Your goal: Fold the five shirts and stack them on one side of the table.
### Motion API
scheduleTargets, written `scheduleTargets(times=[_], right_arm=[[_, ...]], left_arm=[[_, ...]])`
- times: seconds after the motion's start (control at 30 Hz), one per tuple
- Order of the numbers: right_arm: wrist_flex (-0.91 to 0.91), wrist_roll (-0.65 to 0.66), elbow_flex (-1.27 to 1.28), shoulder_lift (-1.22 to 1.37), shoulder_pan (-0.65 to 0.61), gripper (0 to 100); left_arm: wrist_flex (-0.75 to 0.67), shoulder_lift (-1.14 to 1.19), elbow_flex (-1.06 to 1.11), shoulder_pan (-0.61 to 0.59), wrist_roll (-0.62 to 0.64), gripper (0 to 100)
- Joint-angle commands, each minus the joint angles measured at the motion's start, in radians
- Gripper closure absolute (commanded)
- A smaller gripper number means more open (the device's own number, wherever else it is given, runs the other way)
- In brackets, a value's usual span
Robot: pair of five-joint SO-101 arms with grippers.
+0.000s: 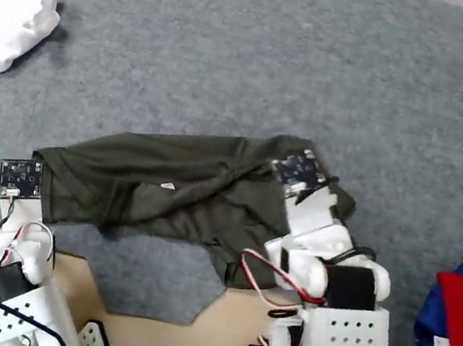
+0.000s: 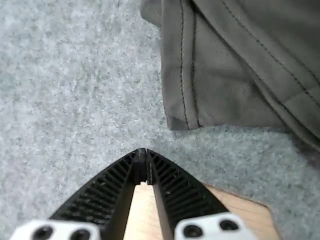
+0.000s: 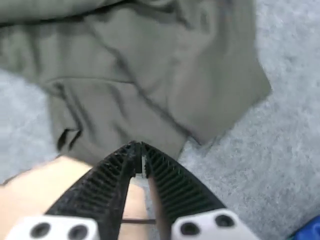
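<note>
Evidently limp and light, the crumpled olive-green fabric shirt (image 1: 176,186) lies near the front edge of the grey felt worktop (image 1: 338,67), between the arms. The left gripper (image 2: 142,152) and right gripper (image 3: 136,146) have their jaws pressed together, empty. The stitched hem corners look like the best hold.

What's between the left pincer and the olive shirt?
Just bare grey felt mat, in the left wrist view, between left pincer and crumpled olive cloth shirt.

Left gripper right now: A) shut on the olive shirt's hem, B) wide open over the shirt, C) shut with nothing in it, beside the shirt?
C: the left gripper is shut tip to tip over the gray mat, clear of the olive shirt.
</note>
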Motion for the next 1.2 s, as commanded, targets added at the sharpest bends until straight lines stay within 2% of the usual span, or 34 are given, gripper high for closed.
scheduleTargets(times=[0.0,0.13,0.23,1.17], right_arm=[[-0.049,-0.006,0.030,-0.002,0.108,99.3],[-0.046,-0.006,0.039,-0.004,0.272,99.3],[-0.046,-0.005,0.041,-0.005,0.340,99.3],[-0.051,-0.008,0.022,-0.012,0.340,99.3]], left_arm=[[-0.002,-0.005,0.012,-0.014,-0.005,98],[-0.002,-0.005,0.012,-0.014,-0.005,98],[-0.002,-0.005,0.012,-0.014,-0.005,98],[-0.002,-0.005,0.012,-0.014,-0.005,98]])
